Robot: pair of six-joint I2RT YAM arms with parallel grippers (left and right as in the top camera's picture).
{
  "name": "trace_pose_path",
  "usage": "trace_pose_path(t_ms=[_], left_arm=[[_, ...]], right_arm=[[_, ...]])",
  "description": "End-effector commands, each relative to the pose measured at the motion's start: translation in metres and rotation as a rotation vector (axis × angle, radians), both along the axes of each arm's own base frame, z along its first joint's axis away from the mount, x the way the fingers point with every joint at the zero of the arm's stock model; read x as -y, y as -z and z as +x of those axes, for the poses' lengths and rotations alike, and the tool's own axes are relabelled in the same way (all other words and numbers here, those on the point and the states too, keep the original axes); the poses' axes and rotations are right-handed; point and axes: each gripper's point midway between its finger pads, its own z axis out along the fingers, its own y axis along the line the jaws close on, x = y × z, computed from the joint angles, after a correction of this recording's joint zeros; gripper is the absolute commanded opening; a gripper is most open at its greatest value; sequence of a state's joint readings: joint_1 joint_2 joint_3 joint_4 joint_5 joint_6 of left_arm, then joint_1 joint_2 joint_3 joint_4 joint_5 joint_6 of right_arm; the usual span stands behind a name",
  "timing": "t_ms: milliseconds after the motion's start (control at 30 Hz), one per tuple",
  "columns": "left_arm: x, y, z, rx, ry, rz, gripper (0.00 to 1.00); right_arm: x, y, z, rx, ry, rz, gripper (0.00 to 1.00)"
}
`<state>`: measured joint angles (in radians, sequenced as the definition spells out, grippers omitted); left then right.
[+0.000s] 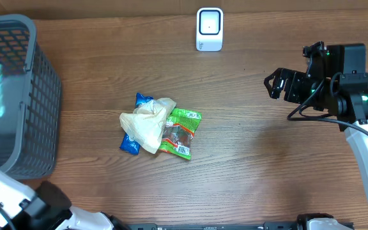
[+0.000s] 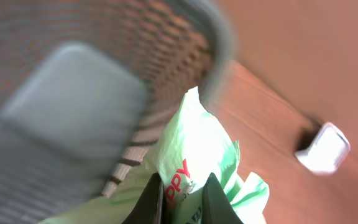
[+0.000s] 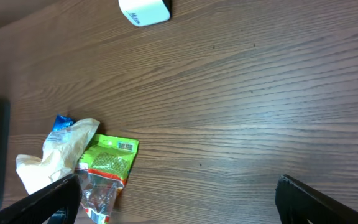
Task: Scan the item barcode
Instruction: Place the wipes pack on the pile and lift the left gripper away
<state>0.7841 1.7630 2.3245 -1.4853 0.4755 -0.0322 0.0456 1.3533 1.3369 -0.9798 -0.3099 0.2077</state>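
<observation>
Brown wood-grain table (image 1: 267, 160) under me, bare boards running left to right, nothing of the room showing past its edges. At the left stands the grey plastic mesh basket (image 1: 43, 96). At the far edge, in the middle, sits the small white barcode scanner (image 1: 209, 29), dark window facing up.

My left gripper (image 2: 180, 186) is clamped tight on a pale green plastic packet (image 2: 191, 143), holding it up at the left, over the basket's rim; from overhead only a blurred scrap of it shows at the left edge. Red letters on it read "PPY", and the rest is hidden between my fingers.

My right gripper (image 1: 273, 85) hangs over the right side, fingers spread wide, nothing between them.

Mid-table lies a touching heap: a blue foil packet (image 1: 133, 140), a crumpled cream bag (image 1: 147, 121) over it, and a bright green snack packet (image 1: 181, 131) on the right with a white barcode label at its near end. Its print is too small to read.
</observation>
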Motion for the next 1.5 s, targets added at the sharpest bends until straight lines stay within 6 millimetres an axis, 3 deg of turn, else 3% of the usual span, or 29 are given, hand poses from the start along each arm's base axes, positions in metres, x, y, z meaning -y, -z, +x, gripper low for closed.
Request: trace_pose_path(t_ms=[0,67,233,367,600,833,967,1100,1200,1467], left_arm=[[0.063,-0.015,0.016,0.035,0.262,0.052,0.04],[0.102,-0.005,0.02,-0.008,0.383,0.031,0.04],[0.177,0.012,0.031,-0.067,0.599,-0.001,0.04],[0.232,0.038,0.037,-0.138,0.752,-0.007,0.04],[0.321,0.124,0.039,-0.315,0.889,-0.089,0.04],[0.403,0.208,0.026,-0.379,0.987,-0.132,0.04],[0.422,0.252,0.016,-0.442,0.936,-0.131,0.04],[0.42,0.294,0.005,-0.537,0.873,-0.083,0.04],[0.412,0.315,-0.003,-0.618,0.84,-0.048,0.04],[0.391,0.322,0.002,-0.649,0.788,0.038,0.04]], right_arm=[[0.002,-0.004,0.003,0.013,0.011,0.003,1.0],[0.002,-0.004,0.003,0.013,0.011,0.003,1.0],[0.002,-0.005,0.003,0.016,0.011,0.002,1.0],[0.002,-0.005,0.004,0.02,0.011,0.003,1.0],[0.002,-0.006,0.004,0.021,0.011,0.003,1.0],[0.002,-0.006,0.004,0.021,0.011,0.003,1.0],[0.002,-0.005,0.004,0.021,0.011,0.003,1.0],[0.002,-0.005,0.004,0.02,0.011,0.003,1.0],[0.002,-0.005,0.004,0.02,0.011,0.003,1.0],[0.002,-0.005,0.003,0.015,0.014,0.005,1.0]])
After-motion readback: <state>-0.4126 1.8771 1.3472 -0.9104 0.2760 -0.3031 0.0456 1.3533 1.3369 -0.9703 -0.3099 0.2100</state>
